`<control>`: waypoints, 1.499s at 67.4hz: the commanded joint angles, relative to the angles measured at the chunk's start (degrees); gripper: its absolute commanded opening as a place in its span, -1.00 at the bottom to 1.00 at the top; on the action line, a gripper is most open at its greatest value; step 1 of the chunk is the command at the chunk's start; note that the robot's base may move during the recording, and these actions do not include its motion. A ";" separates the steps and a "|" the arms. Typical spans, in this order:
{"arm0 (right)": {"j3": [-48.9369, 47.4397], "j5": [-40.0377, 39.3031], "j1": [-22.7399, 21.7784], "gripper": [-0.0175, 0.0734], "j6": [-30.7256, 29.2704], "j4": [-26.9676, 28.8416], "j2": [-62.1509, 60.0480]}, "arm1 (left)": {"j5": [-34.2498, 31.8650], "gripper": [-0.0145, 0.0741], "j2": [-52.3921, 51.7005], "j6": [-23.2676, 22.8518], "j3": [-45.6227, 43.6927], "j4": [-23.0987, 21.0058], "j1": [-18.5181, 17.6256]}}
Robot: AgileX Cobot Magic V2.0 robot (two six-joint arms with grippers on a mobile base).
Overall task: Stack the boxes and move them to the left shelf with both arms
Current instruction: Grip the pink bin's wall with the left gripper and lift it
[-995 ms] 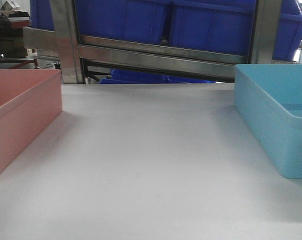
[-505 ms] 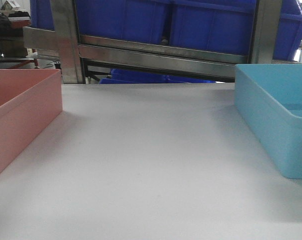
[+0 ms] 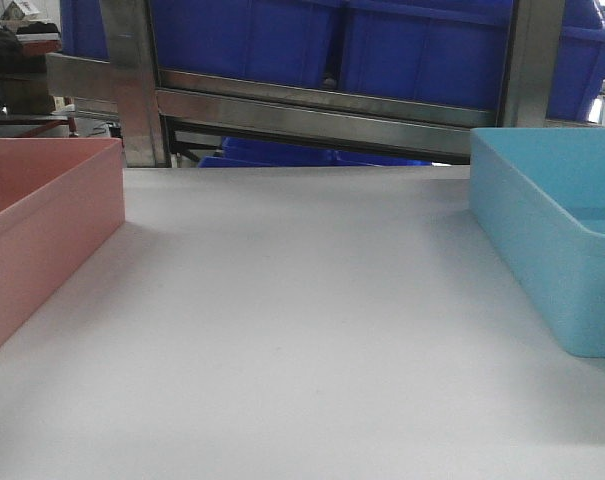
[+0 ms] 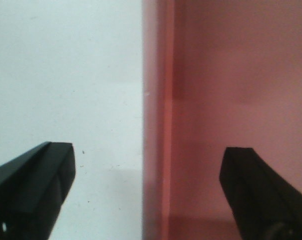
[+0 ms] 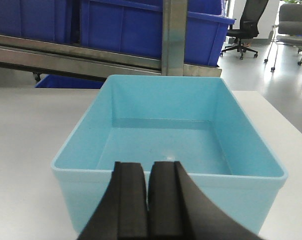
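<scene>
Cut off by the front view's edges, the salmon pink bin [image 3: 42, 220] is set at the left of the white tabletop [image 3: 302, 330], the light blue bin [image 3: 542, 250] at its right. The left gripper [image 4: 148, 165] is spread wide astride the pink bin's wall; the right gripper [image 5: 149, 172] is pressed together, empty.

The front camera is sitting low over the white surface [image 3: 302, 330], facing dark blue glossy bins [image 3: 422, 50] at 12 o'clock. The left wrist camera is looking straight down, close, sharing the salmon pink plastic bin [image 3: 42, 230] at 9 o'clock. The right wrist camera is facing forward, sharing the light blue plastic bin [image 3: 552, 240] at 3 o'clock.
</scene>
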 commanded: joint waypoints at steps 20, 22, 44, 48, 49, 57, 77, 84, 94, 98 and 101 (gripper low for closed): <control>-1.01 -5.08 -0.29 -0.49 -0.35 0.05 -1.13 | -1.63 -0.68 -3.24 -1.84 -1.98 -0.88 0.97; -1.01 -5.08 -0.29 -0.49 -0.35 0.05 -1.13 | -1.52 -0.68 -3.24 -1.84 -1.98 -0.87 0.97; -1.01 -5.08 -0.29 -0.49 -0.35 0.05 -1.13 | 3.06 -0.68 -5.21 -8.95 -4.43 -2.81 -0.68; -1.01 -5.08 -0.29 -0.49 -0.35 0.05 -1.13 | 4.10 -0.68 -6.40 -11.41 -5.46 -2.81 -1.64; -1.01 -5.08 -0.29 -0.49 -0.35 0.05 -1.13 | 4.54 -0.68 -6.89 -12.12 -5.86 -2.81 -2.16; -1.01 -5.08 -0.29 -0.49 -0.35 0.05 -1.13 | 7.49 -0.68 -9.69 -16.21 -8.00 -2.81 -5.35; -1.01 -5.08 -0.29 -0.49 -0.35 0.05 -1.13 | 12.32 -0.68 -13.57 -33.43 -8.34 -3.53 -15.88; -1.01 -5.08 -0.29 -0.49 -0.35 0.05 -1.13 | 13.51 -0.68 -13.57 -36.77 -8.34 -3.80 -20.40; -1.01 -5.08 -0.29 -0.49 -0.35 0.05 -1.13 | 11.98 -0.68 -13.57 -44.37 -8.34 -3.16 -26.48; -1.01 -5.08 -0.29 -0.49 -0.35 0.05 -1.13 | 11.13 -0.68 -13.47 -45.19 -8.34 -3.16 -28.87; -1.01 -5.08 -0.29 -0.49 -0.35 0.05 -1.13 | 11.13 -0.68 -13.46 -46.03 -8.34 -2.90 -30.31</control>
